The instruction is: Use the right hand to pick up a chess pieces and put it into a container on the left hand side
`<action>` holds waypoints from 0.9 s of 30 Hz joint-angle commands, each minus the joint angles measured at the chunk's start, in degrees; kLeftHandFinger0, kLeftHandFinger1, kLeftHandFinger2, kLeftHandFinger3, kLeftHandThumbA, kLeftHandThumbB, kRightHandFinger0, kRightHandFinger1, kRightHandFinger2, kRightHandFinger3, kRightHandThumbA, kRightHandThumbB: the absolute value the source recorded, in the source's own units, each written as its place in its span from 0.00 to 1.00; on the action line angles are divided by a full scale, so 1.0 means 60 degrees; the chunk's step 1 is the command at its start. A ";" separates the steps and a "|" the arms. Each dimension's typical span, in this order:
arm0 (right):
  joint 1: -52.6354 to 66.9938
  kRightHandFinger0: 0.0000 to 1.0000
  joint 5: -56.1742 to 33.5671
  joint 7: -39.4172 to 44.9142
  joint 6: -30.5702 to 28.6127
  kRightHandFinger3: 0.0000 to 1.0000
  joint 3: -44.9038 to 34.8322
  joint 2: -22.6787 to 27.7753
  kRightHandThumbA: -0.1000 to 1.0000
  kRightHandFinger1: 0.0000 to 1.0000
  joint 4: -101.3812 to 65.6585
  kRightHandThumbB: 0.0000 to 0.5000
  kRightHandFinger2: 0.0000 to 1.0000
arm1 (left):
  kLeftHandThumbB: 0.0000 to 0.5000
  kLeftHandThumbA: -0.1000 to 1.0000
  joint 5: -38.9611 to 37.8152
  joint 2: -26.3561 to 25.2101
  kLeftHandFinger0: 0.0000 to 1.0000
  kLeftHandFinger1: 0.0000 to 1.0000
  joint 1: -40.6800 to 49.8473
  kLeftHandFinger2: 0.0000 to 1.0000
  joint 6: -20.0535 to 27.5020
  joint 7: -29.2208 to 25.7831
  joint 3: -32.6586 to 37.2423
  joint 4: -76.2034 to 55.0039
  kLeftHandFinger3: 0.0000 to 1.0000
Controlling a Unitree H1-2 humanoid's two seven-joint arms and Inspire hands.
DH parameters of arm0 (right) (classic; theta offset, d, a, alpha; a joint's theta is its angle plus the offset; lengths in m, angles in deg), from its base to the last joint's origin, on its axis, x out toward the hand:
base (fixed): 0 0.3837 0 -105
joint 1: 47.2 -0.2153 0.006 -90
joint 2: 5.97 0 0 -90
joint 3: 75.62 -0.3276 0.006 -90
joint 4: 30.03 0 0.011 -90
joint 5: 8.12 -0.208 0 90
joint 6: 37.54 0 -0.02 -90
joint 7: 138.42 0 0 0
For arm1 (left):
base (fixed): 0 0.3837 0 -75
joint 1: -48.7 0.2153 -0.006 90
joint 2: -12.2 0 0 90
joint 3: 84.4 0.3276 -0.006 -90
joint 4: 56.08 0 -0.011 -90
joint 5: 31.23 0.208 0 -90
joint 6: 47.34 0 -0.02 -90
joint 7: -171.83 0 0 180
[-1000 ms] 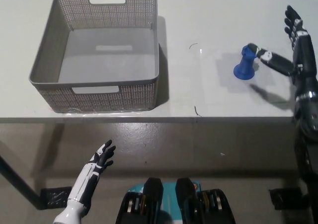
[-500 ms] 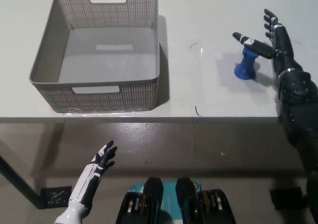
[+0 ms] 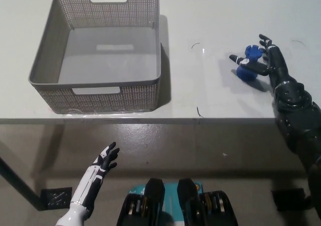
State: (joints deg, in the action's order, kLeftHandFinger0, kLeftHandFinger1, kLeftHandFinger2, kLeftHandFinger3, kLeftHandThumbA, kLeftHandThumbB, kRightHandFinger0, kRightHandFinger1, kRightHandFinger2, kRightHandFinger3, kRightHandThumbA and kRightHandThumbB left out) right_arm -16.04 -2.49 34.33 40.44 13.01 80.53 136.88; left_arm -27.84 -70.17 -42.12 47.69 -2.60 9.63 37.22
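The small blue plastic chess piece [image 3: 248, 64] stands on the white counter [image 3: 210, 15], at its right side and well apart from the grey perforated plastic basket [image 3: 98, 96]. The black right hand [image 3: 265, 61] reaches around the piece with fingers spread, not closed on it. The white left hand [image 3: 104, 160] rests open below the counter edge.

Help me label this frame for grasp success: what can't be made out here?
- Head view: whether the right hand actually grips the blue chess piece; its fingers cross the piece and hide the contact.
- Head view: the piece's shape and whether it stands or tilts, partly covered by the hand.
- Head view: the near inside wall of the grey basket, hidden by its own rim.
- Left hand rests open below the table; its arm is cut off by the bottom edge.
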 commanded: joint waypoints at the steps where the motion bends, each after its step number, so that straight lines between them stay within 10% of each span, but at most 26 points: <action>1: -0.0574 1.00 -0.0039 -0.0263 -0.0384 1.00 0.0060 0.0290 1.00 1.00 0.0153 0.80 1.00 | 0.21 1.00 0.0030 -0.0126 1.00 1.00 -0.0070 1.00 0.0345 0.0101 0.0020 -0.0173 1.00; 13: -0.0504 1.00 -0.0124 -0.0417 -0.0146 1.00 0.0057 0.0221 1.00 1.00 0.0398 0.76 1.00 | 0.22 1.00 0.0048 -0.0148 1.00 1.00 -0.0127 1.00 0.0186 0.0136 0.0067 -0.0252 1.00; 15: -0.0543 1.00 -0.0336 -0.0680 -0.0313 1.00 -0.0174 0.0158 0.84 1.00 0.0390 0.74 1.00 | 0.22 1.00 0.0110 -0.0163 1.00 1.00 -0.0153 1.00 0.0210 0.0113 0.0079 -0.0225 1.00; 16: -0.0631 0.72 -0.0224 -0.1006 -0.0215 0.87 -0.0115 0.0141 0.64 0.74 0.0392 0.59 0.79 | 0.24 1.00 0.0124 -0.0159 1.00 1.00 -0.0174 1.00 0.0246 0.0108 0.0091 -0.0204 1.00; 17: -0.0633 0.64 -0.0221 -0.1012 -0.0219 0.78 -0.0118 0.0144 0.62 0.67 0.0397 0.59 0.73 | 0.24 1.00 0.0126 -0.0156 1.00 1.00 -0.0177 1.00 0.0247 0.0105 0.0096 -0.0200 1.00; 20: -0.0771 0.01 0.0079 -0.2185 -0.0091 0.07 0.0073 0.0052 0.04 0.06 0.0430 0.48 0.15 | 0.27 1.00 0.0070 -0.0191 1.00 1.00 -0.0209 1.00 0.0198 0.0163 0.0103 -0.0241 1.00; 24: -0.0732 0.00 0.0156 -0.2831 -0.0461 0.53 0.0147 0.0036 0.00 0.00 0.0357 0.30 0.39 | 0.27 1.00 0.0100 -0.0198 1.00 1.00 -0.0229 1.00 0.0216 0.0122 0.0104 -0.0233 1.00; 27: -0.0737 0.00 0.0048 -0.2744 -0.0571 0.67 0.0100 0.0043 0.00 0.00 0.0307 0.29 0.49 | 0.29 1.00 0.0068 -0.0199 1.00 1.00 -0.0249 1.00 0.0257 0.0138 0.0112 -0.0192 1.00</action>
State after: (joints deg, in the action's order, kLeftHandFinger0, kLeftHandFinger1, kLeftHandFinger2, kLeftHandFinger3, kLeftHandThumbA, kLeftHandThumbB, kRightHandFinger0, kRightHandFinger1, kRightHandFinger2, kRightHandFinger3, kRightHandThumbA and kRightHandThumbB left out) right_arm -16.94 -2.52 23.00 39.78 13.39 80.53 139.59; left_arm -27.54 -70.63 -42.47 47.68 -2.56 10.24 37.22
